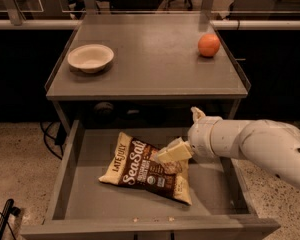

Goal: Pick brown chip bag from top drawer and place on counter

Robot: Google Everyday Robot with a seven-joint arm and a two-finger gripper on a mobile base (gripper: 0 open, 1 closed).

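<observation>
In the one camera view, my gripper (172,152) was down inside the top drawer (85,204), at the end of my pale arm (250,141), which reached in from the right. It was at the upper right part of the brown chip bag (135,166), not clamped on it. I could not tell whether it was resting against the crinkled foil or hovering over it, or how far open it was. The bag lay flat on the drawer's bare bottom, lettering up, most of it spreading leftward from my gripper and toward the drawer front. Above and behind my gripper was the counter (150,69), with a pale bowl (90,58) well off to the left and an orange (209,45) up to the right.

I judged this to be the grasping step, with the bag not yet lifted. The next move called for a sure hold. After that would come a lift clear of the drawer walls and out from under the counter's front edge, then a carry over bare counter between bowl and orange.
</observation>
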